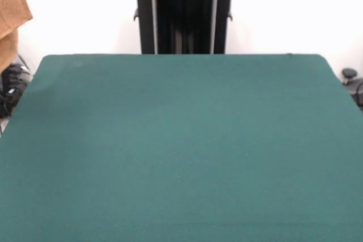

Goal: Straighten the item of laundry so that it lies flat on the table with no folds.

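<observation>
The table (181, 151) is covered in dark green cloth and fills most of the front view, with nothing lying on it. The item of laundry (11, 9), an orange-tan terry towel, hangs at the upper left edge of the picture, above and beyond the table's left side. Only part of it shows, and whatever holds it up is cut off by the frame. The gripper and the arm do not appear in this view.
Dark equipment and cables (12, 86) sit low beside the table's far left corner. More dark gear (351, 80) sits past the far right corner. A white wall stands behind the table.
</observation>
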Controlling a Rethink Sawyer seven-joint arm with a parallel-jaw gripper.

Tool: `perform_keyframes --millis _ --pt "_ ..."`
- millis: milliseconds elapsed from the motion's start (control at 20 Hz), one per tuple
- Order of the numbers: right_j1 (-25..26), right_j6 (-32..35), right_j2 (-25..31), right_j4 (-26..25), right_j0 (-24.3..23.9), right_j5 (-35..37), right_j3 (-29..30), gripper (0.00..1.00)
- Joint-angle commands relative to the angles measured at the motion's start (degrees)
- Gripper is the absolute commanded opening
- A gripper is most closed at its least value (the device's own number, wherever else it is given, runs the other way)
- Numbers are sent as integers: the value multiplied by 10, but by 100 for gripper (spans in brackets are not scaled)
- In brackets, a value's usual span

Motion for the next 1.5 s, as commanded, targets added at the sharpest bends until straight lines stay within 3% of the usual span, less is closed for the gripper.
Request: perform_keyframes --millis 50,450,850,1250,1500 --pt "0 56 15 6 82 -57 139 0" --pt "-2 133 -17 10 150 -110 181 0" --pt "43 258 -46 29 238 -135 181 0" --pt "85 364 -78 40 318 -124 145 0" --pt "94 382 -87 43 335 -114 131 0"
